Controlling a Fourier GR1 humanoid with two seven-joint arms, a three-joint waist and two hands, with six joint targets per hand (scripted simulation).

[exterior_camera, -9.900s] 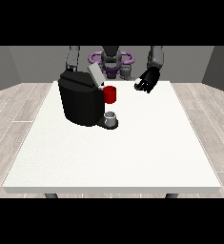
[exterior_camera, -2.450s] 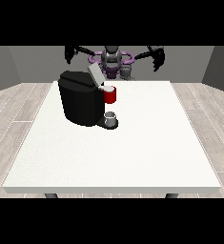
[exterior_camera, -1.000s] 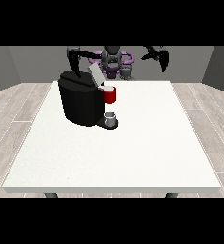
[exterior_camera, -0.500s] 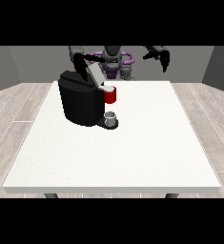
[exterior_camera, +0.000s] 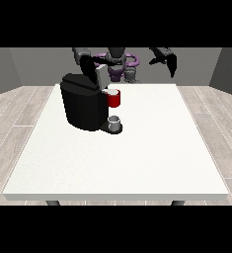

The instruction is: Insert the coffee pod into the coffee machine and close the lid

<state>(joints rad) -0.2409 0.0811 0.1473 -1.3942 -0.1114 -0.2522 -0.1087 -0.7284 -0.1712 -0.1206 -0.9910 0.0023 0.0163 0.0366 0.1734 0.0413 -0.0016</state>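
From across the tabletop [exterior_camera: 137,163], the black coffee machine [exterior_camera: 84,106] sits toward the far side at the view's left, its lid [exterior_camera: 99,75] standing up, tilted open above the body. A red part [exterior_camera: 114,98] sticks out of the machine's front, and a small grey cup [exterior_camera: 114,121] sits on the base just below it. The hand at the view's left [exterior_camera: 89,66] is right behind the machine, touching or nearly touching the lid; how its fingers lie I cannot tell. The hand at the view's right [exterior_camera: 167,60] hangs in the air well apart from the machine, fingers relaxed and pointing down, holding nothing. The coffee pod itself I can't pick out.
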